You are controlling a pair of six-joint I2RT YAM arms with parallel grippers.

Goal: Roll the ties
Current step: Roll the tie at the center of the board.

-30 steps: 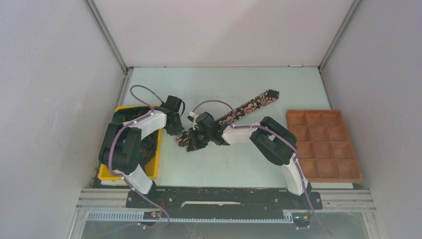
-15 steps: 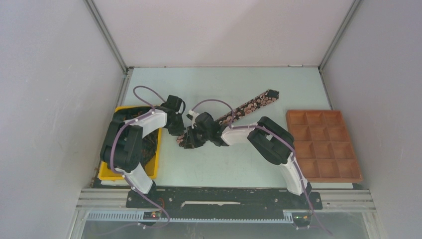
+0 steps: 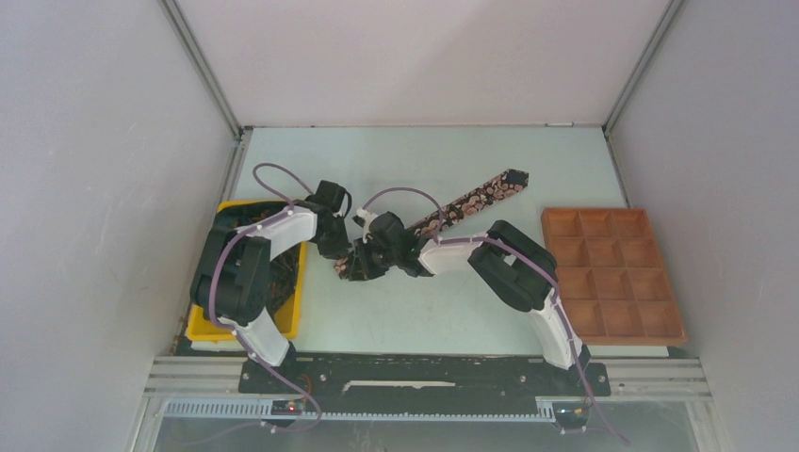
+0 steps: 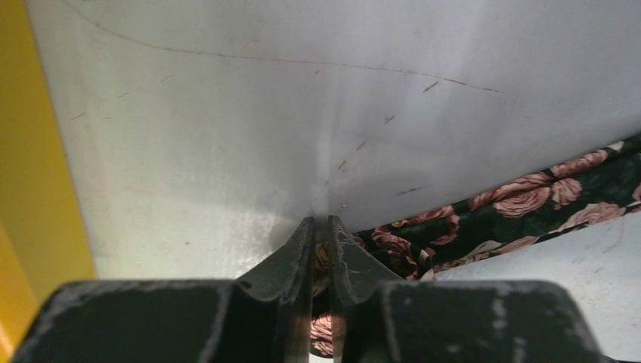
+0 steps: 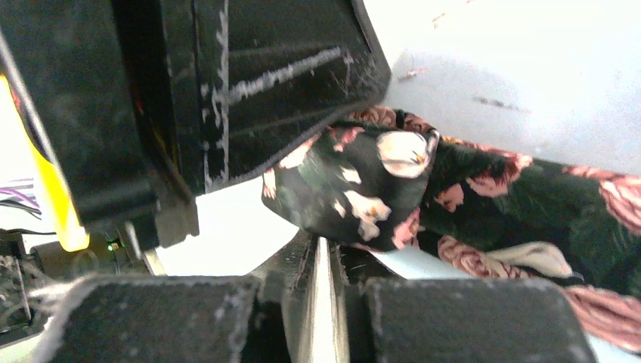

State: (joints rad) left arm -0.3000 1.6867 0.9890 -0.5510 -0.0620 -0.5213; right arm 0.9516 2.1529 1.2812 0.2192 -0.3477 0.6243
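Tie [image 3: 471,200]: lying slantwise across the middle of the table [image 3: 415,311], running from upper right of centre down to the left, where its lower end is bunching into a small folded lump between the two grippers.
Left gripper [image 4: 321,223]: reaching in from the left at that lower end; its fingers are sitting almost together, and rose-printed cloth is showing in the slit between them, so it is pinching the tie.
Right gripper [image 5: 321,246]: coming in from the right, just beside the left one; its fingers are drawn nearly closed with only a thin slit, tips sitting right under the folded lump. Whether any cloth is caught between them cannot be told.
Yellow bin [image 3: 203,328]: sitting at the left edge, partly under the left arm.
Brown tray [image 3: 617,336]: lying at the right edge, well apart from the tie.
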